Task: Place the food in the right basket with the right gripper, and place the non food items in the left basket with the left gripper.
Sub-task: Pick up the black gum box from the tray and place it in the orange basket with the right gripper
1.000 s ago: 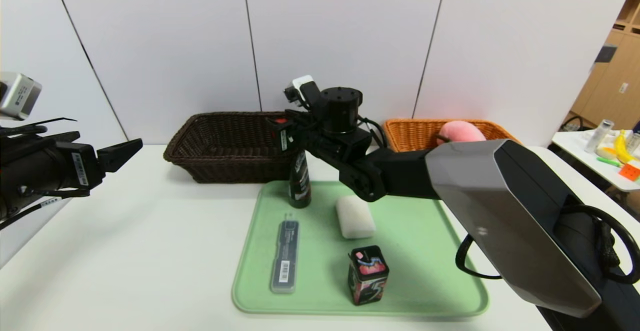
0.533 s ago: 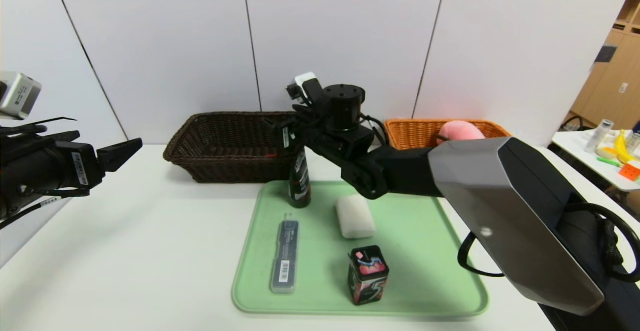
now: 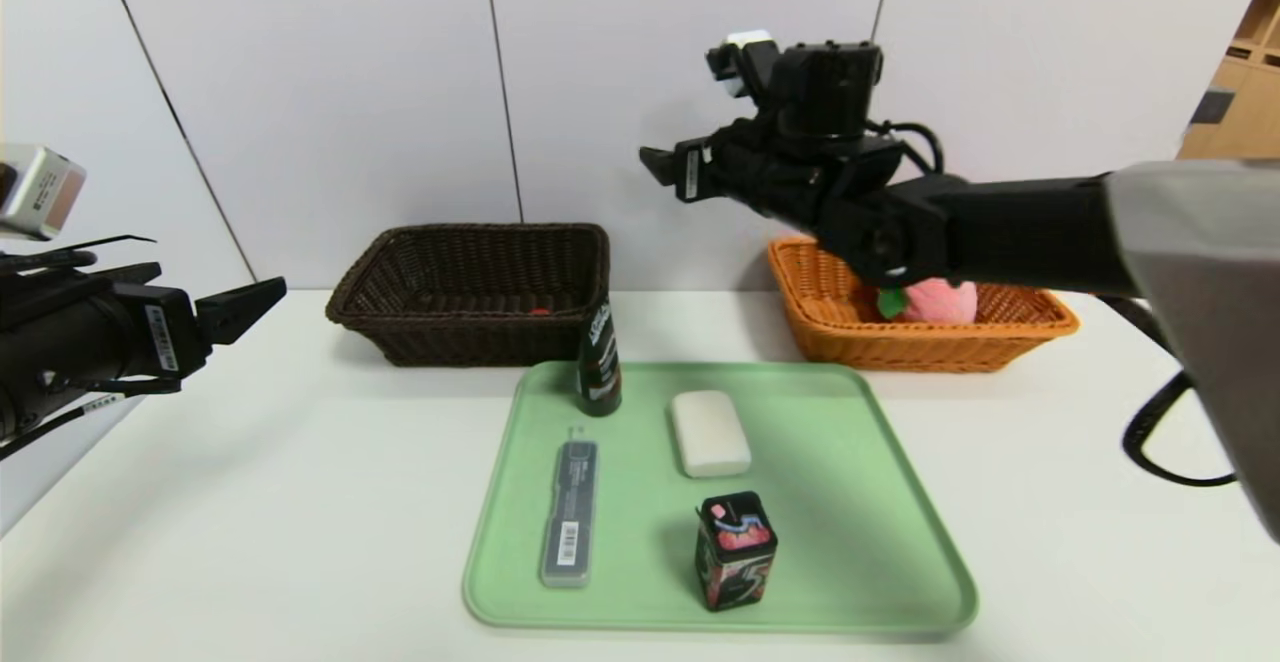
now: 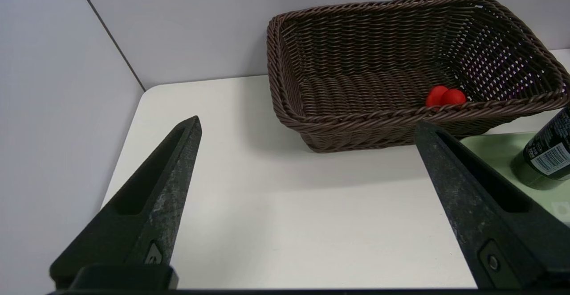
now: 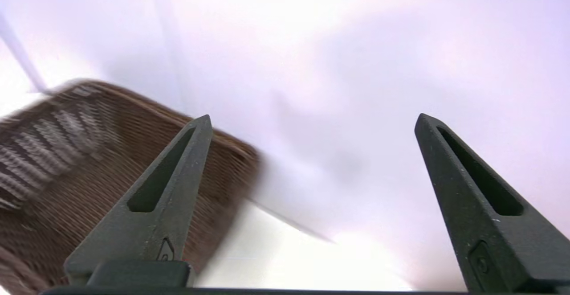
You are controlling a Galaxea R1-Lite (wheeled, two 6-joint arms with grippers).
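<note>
A pink peach (image 3: 935, 299) lies in the orange basket (image 3: 1010, 327). Above the gap between that basket and the brown one the right hand (image 3: 665, 168) hangs spread and empty. Far left of it, over the desk (image 3: 250, 502), the left hand (image 4: 307, 128) is spread too.

Both arms are mostly matte black. The right gripper (image 3: 665, 164) has pointed wedge fingers (image 5: 164, 197) with long slots cut in and a tiny screw near each base. Behind it sit a round black wrist drum, a small white-topped camera block, looped black cables, then a grey forearm shell. The left gripper (image 4: 307, 125) has the same scuffed fingers, white barcode sticker behind
</note>
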